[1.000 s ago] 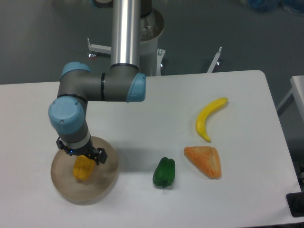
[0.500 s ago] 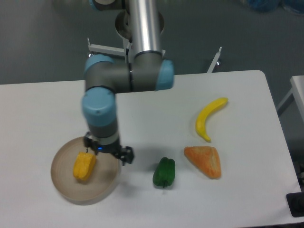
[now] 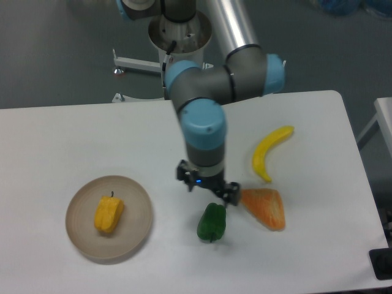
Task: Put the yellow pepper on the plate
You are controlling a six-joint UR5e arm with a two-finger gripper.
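Observation:
The yellow pepper (image 3: 108,213) lies on its side on the round beige plate (image 3: 136,229) at the front left of the table. My gripper (image 3: 207,188) points straight down near the middle of the table, well to the right of the plate. It hangs high above the green pepper (image 3: 212,222) and holds nothing. Its fingers are wide open.
A yellow banana (image 3: 270,151) lies at the right. An orange wedge-shaped piece (image 3: 266,207) lies in front of it, close to the gripper's right side. The arm's base (image 3: 179,32) stands behind the table's far edge.
The gripper let go of the yellow pepper on the plate and moved right across the table. It now hangs above the green pepper.

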